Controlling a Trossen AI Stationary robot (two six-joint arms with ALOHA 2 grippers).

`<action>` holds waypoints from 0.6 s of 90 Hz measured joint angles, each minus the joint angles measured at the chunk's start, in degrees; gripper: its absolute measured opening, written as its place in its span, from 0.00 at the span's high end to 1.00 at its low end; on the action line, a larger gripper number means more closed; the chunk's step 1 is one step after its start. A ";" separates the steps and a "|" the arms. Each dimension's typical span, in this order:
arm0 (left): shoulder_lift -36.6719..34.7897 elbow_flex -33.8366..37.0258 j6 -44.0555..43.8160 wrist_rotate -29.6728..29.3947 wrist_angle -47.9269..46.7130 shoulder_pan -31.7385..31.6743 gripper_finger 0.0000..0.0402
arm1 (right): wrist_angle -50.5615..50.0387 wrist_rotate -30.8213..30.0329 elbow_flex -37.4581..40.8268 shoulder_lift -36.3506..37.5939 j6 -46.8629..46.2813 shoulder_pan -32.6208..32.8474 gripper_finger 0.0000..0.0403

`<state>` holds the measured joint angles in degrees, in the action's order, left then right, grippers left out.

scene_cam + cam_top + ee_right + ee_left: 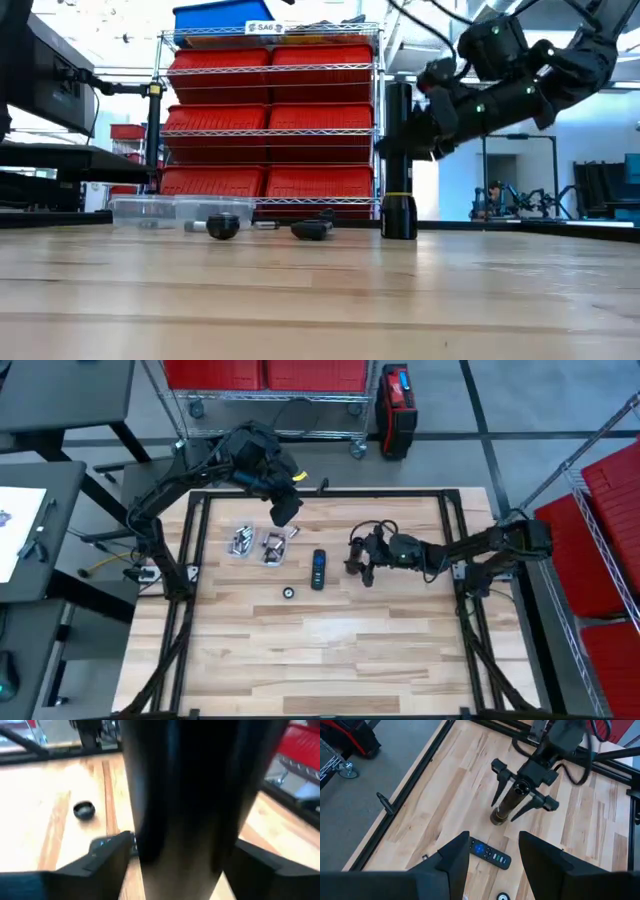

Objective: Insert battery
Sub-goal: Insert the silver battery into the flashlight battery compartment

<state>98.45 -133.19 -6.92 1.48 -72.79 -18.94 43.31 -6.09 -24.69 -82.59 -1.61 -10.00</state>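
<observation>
The flashlight (pixel 510 802) stands upright near the tabletop's middle, free between our open right gripper (pixel 517 800) jaws so its open top faces up for a battery, while our left gripper (pixel 285 510) hovers, jaws spread, over the trays (pixel 257 543).

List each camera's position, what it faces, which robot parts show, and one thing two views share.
High: overhead, straight down; both arms, left gripper, right gripper open around the dark cylindrical flashlight.
Low: table height, facing red shelves; one arm at the upright flashlight.
Left wrist: above the table, facing the right arm; own open fingers.
Right wrist: close on the flashlight body.
Shared: black remote control in high and left wrist.
</observation>
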 joint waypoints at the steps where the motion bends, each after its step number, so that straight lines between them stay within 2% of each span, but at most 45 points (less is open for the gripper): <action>1: 0.00 0.00 0.00 0.00 0.01 0.00 0.63 | 0.01 0.01 0.00 0.38 0.01 0.00 0.25; 12: 0.00 0.00 0.00 0.00 -0.03 0.00 0.63 | 0.16 0.04 0.00 5.33 0.28 -0.20 0.20; 45: 0.00 0.00 0.44 -0.03 0.41 0.00 0.63 | 0.22 0.09 -0.08 24.60 9.57 -0.35 0.19; 54: 0.23 0.02 -0.64 -3.62 0.41 0.00 0.63 | 0.22 -1.29 -1.62 29.26 9.63 -0.02 0.19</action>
<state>98.69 -133.16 -7.56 -2.14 -72.38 -18.94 43.53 -7.37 -26.31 -53.33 8.02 -10.02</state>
